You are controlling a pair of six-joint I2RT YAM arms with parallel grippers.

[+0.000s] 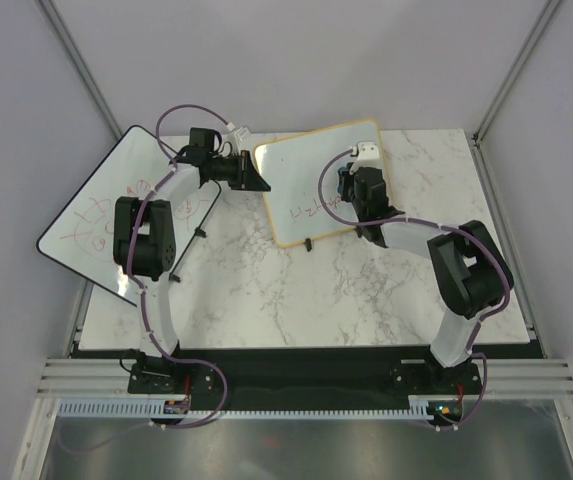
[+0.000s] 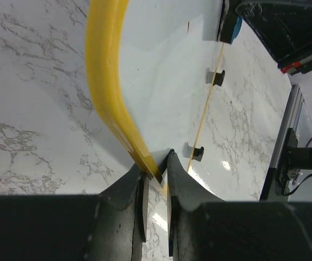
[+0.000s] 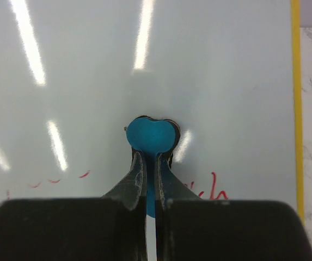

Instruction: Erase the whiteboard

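The whiteboard point(image 1: 311, 185) stands tilted on the marble table point(image 1: 266, 290), towards its far side between the two arms. The left gripper point(image 2: 156, 179) is clenched on the board's frame partway along its left side. The right gripper point(image 3: 151, 163) grips a blue eraser point(image 3: 151, 136) between its fingers, and the eraser's rounded head is pressed flat on the white surface, just above the red writing point(image 3: 213, 190), which runs along the board's lower part. A larger whiteboard point(image 1: 96, 215) with red doodles lies at the table's left edge, apart from the smaller one.
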